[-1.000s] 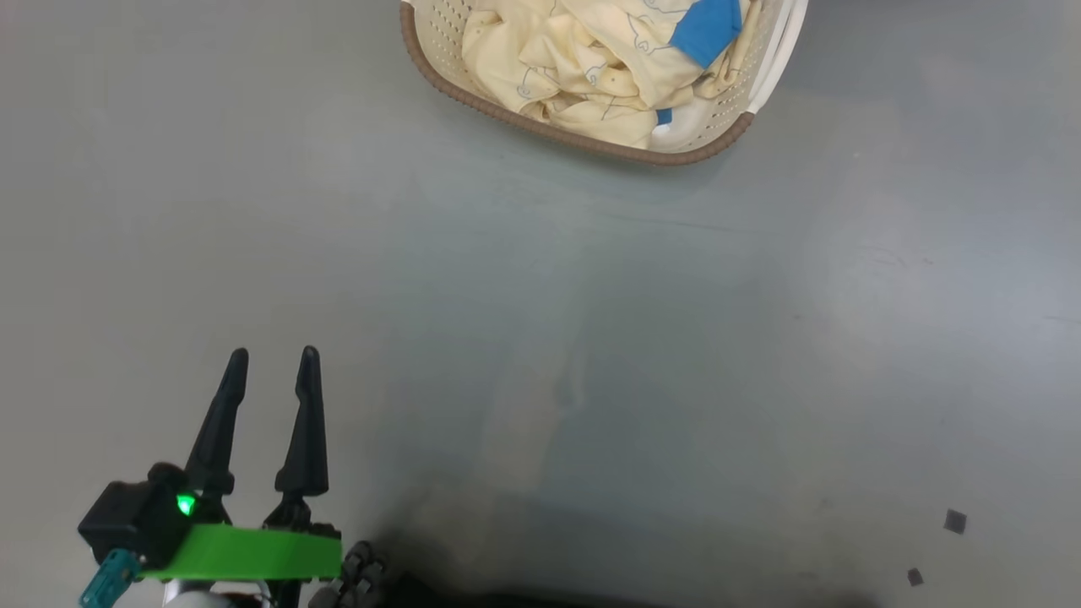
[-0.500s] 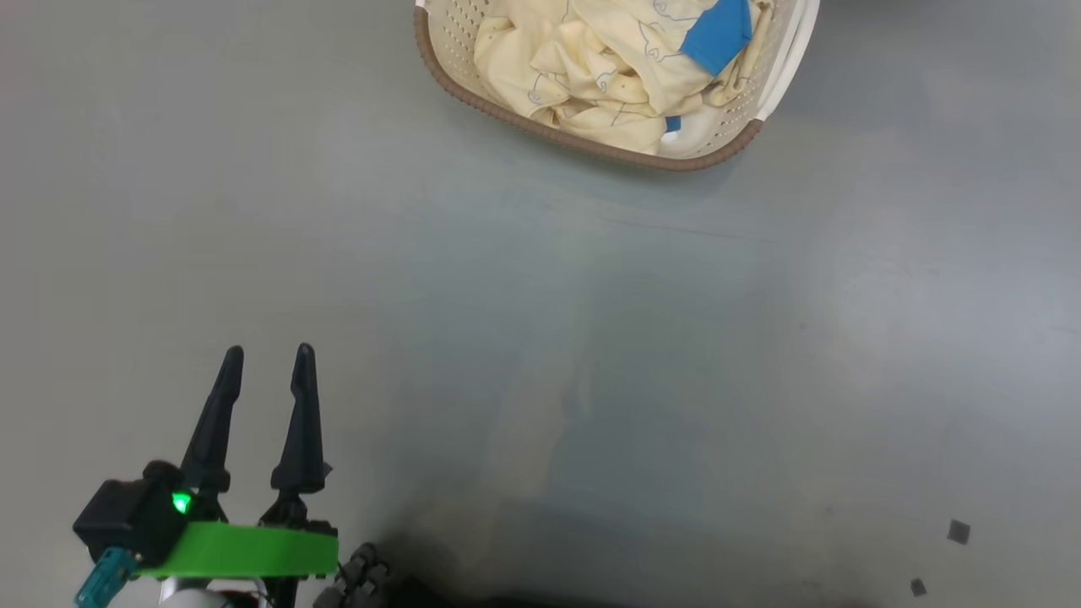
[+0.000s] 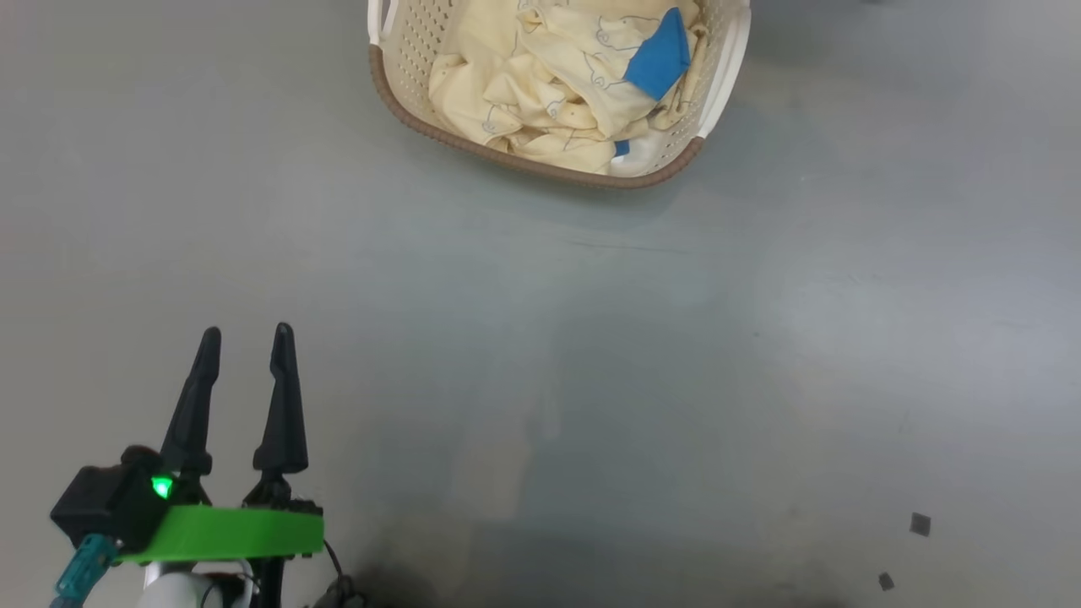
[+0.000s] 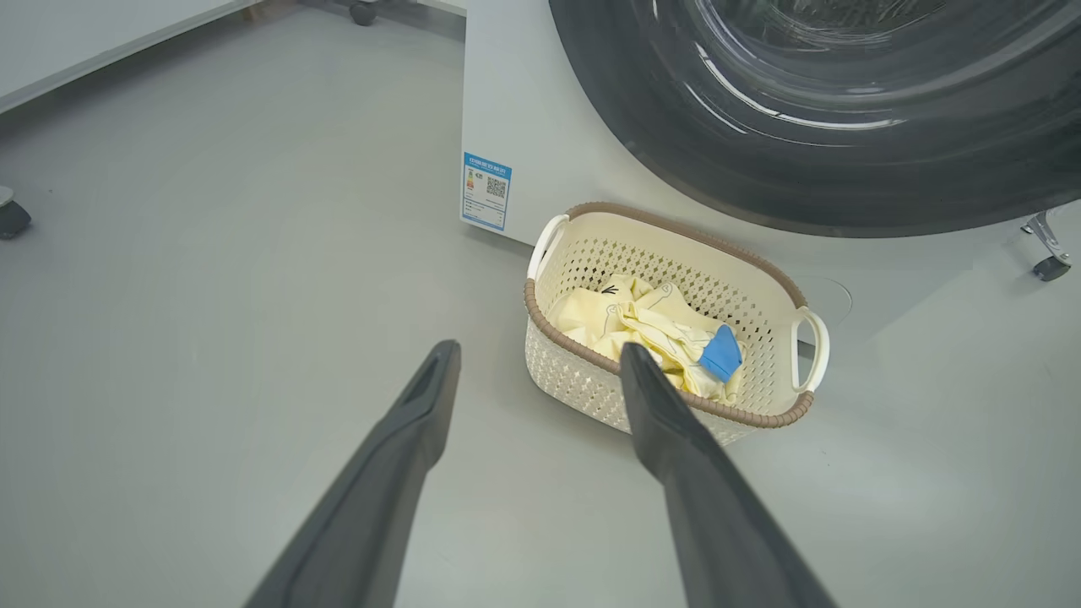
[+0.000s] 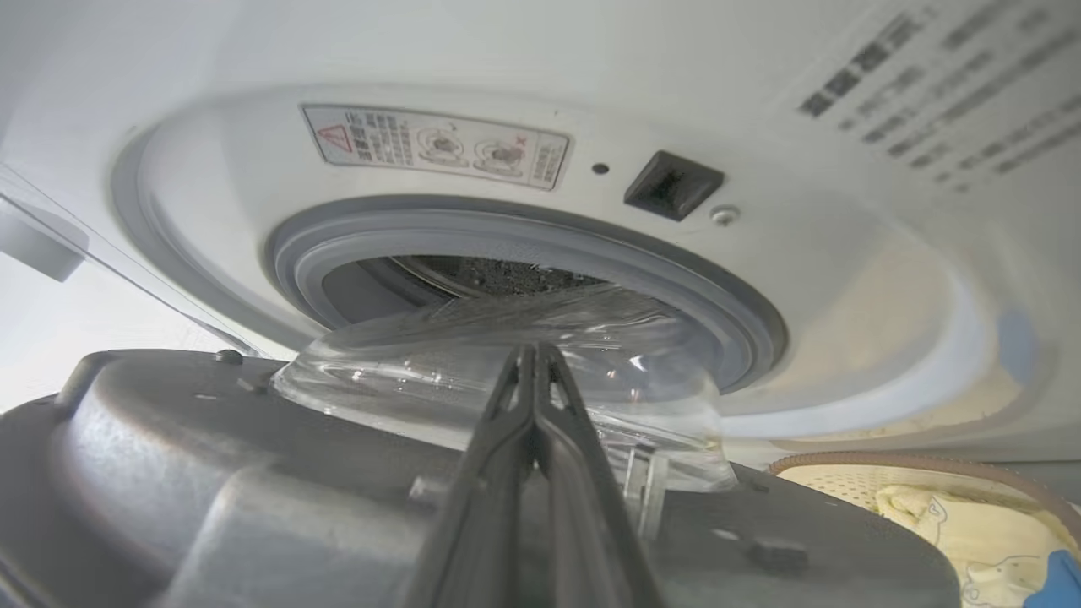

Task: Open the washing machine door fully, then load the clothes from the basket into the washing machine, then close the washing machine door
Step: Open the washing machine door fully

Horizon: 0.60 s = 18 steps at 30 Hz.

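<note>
Grey floor (image 3: 540,380): smooth and open between the robot and the basket. Two small dark squares (image 3: 920,524) lie at the head view's lower right.
Basket (image 4: 718,287): one, cream with a brown rim and two white handles. It sits on the floor just before the washing machine, below the door.
Clothes (image 4: 608,317): a crumpled pale yellow heap inside the basket, with one blue patch on top.
Washing machine (image 4: 524,101): one white body. It has one blue-white label (image 4: 486,192) low on its front. One warning sticker (image 5: 435,145) and one black latch socket (image 5: 673,184) sit above the grey gasket (image 5: 524,232).
Washing machine door (image 4: 802,186): black rim with a clear bowl, standing off the opening. How wide cannot be told.
In the way: in the right wrist view, the door's grey inner face and glass bowl cover the lower drum mouth.
Left gripper (image 3: 247,331): fingers spread and holding nothing, over bare floor, well apart from the basket and pointing toward it.
Right gripper (image 5: 532,350): fingers pressed together with nothing between them, lying along the door's inner face with the tips before the bowl. Contact cannot be told.
Castors (image 4: 1047,266): three, at the edges of the left wrist view.
</note>
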Tool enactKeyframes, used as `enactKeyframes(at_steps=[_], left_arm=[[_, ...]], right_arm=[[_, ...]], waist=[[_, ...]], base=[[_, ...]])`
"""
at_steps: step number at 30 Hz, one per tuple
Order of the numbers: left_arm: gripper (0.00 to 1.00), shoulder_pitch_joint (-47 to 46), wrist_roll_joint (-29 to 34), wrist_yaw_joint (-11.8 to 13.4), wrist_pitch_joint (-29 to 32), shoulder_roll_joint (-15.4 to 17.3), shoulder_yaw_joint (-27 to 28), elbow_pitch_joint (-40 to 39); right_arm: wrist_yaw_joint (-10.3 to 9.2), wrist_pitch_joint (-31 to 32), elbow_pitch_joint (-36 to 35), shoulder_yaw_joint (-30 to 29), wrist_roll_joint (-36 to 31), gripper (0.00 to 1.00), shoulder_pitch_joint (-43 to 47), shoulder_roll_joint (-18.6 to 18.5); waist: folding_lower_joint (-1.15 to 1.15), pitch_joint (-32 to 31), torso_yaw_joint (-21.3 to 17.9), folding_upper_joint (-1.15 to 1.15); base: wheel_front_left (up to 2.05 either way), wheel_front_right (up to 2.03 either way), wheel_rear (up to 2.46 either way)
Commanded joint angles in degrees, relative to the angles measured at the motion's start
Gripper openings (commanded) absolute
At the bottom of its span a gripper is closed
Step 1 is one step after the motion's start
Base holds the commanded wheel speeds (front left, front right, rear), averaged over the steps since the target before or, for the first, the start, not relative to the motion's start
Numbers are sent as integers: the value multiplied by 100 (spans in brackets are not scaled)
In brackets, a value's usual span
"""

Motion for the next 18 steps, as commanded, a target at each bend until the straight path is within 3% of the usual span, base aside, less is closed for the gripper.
enactKeyframes(at_steps=[1, 18], left_arm=[[100, 6, 40, 3, -63, 117, 236, -162], [100, 59, 51, 3, -63, 178, 341, -104]], right_arm=[[26, 133, -298, 265, 31, 0, 47, 303], [26, 307, -637, 1075, 82, 0, 833, 710]], waist=[[0, -27, -70, 0], [0, -784, -399, 0]], base=[[0, 0, 0], [0, 0, 0]])
